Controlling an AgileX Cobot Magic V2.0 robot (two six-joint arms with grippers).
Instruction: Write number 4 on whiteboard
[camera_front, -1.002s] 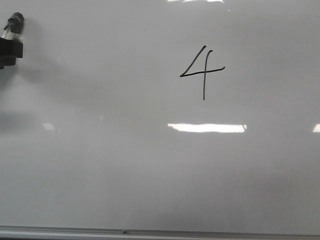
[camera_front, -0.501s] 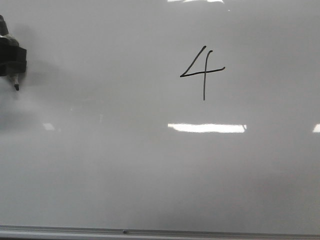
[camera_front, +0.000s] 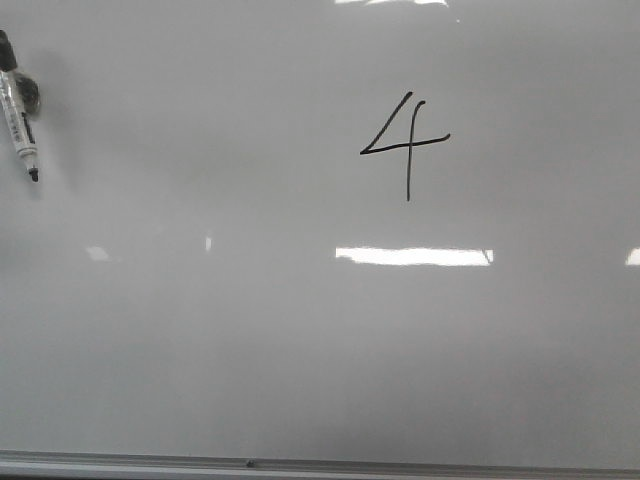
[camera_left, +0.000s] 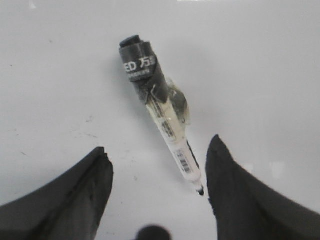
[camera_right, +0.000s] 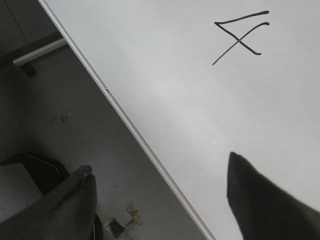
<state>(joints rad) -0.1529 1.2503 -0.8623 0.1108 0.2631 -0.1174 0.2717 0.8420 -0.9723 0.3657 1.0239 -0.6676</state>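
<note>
A thin black number 4 (camera_front: 405, 145) is drawn on the whiteboard (camera_front: 300, 350), right of the middle; it also shows in the right wrist view (camera_right: 241, 37). A white marker with a black end (camera_front: 18, 110) lies loose on the board at the far left, tip uncapped. In the left wrist view the marker (camera_left: 160, 112) lies on the board beyond my left gripper (camera_left: 157, 172), which is open and empty above it. My right gripper (camera_right: 160, 192) is open and empty, over the board's edge strip (camera_right: 130, 132). Neither gripper shows in the front view.
Bright rectangular light glares (camera_front: 413, 256) lie on the board below the 4. The metal edge strip (camera_front: 300, 465) runs along the board's near side. Beyond the edge, the right wrist view shows grey floor with small debris (camera_right: 122, 222) and a dark base (camera_right: 30, 170).
The left gripper held the marker at the far left, laid it on the board and let go; it has now left the front view. The 4 is unchanged.
</note>
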